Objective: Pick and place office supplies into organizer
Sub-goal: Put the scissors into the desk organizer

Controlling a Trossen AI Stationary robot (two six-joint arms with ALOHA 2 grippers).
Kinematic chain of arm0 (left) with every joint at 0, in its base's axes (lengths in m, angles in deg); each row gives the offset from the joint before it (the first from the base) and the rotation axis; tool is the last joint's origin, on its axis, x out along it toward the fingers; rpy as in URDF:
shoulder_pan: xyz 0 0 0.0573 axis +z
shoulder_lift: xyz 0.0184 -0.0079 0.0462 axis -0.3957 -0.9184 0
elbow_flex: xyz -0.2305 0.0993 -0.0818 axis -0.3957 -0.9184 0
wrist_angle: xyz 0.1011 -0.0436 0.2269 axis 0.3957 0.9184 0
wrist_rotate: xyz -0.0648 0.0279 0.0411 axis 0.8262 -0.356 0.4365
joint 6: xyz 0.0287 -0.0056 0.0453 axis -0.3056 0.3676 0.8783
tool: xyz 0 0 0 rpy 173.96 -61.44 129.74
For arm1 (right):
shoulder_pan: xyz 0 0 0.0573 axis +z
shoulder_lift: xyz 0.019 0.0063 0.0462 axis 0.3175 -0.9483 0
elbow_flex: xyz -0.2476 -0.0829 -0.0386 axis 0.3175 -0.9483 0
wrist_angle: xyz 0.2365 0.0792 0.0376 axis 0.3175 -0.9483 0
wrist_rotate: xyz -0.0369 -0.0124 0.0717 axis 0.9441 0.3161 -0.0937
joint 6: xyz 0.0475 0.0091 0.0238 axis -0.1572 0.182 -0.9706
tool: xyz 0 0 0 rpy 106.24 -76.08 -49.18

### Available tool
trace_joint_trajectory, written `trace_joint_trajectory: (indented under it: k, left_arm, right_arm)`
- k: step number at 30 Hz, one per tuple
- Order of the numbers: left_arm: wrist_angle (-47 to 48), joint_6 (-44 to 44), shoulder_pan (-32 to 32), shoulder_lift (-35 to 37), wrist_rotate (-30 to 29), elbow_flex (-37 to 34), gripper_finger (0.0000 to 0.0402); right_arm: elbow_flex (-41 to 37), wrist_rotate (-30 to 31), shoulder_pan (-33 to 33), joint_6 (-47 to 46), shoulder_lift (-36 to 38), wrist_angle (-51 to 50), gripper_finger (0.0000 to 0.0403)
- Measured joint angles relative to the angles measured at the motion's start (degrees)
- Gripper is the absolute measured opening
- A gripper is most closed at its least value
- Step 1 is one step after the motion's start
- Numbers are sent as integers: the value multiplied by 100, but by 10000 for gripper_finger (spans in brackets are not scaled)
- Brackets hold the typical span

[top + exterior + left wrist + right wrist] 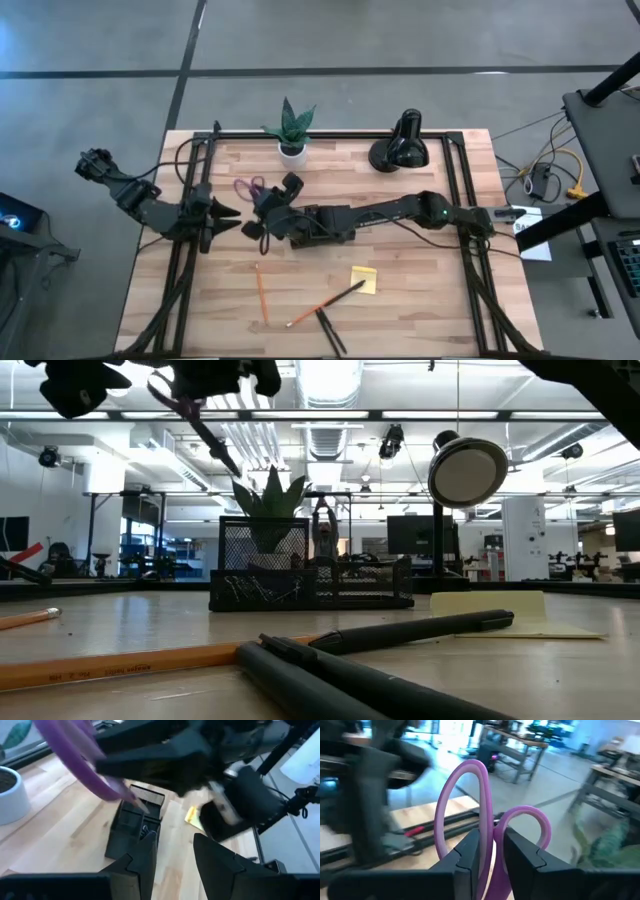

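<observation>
Holding: the right gripper [487,852] is clamped on the purple-handled scissors [485,810], up in the air over the middle of the table.
Scissors: the two purple loops stick out past the fingers in the right wrist view; from above, the loops [250,187] show just left of that gripper, near the small potted plant [291,130].
Left gripper: the left gripper [172,855] has its two fingers parted with nothing between them; it points at the scissors and is near the right gripper.
Organizer: the black mesh organizer [310,575] stands on the table under the right arm [380,213]; small black items lie in its low part.
Pencils: one orange pencil [261,294] lies alone in front of the organizer; another orange pencil [315,308] lies by the pens.
Pens: two black pens [330,330] lie close to the front edge; one more black pen [345,294] lies touching the pad.
Sticky notes: the yellow sticky-note pad [364,279] lies with its top sheet bent up, to the right of the pencils.
Writing: small dark print runs along the near pencil [110,670] in the low view, too small to read.
Lamp: the black desk lamp [400,145] stands at the back edge, right of the plant.
Edges: the wooden table [440,310] has black rails down both sides.
Open room: bare wood shows on the right part of the table and at the front left corner.
</observation>
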Motion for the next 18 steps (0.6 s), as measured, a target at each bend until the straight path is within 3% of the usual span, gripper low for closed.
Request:
trace_joint_trajectory:
  k: [6,11,18]
  left_arm:
    - [11,-1,4,93,-19,0,116]
    - [242,-1,4,202,-21,-2,116]
    - [505,1,4,325,-26,-20,116]
  right_arm:
    - [-449,646,-239,-464,14,303,62]
    - [-1003,734,-263,-1011,2,330,62]
    - [-1604,1063,-198,-922,2,1039,63]
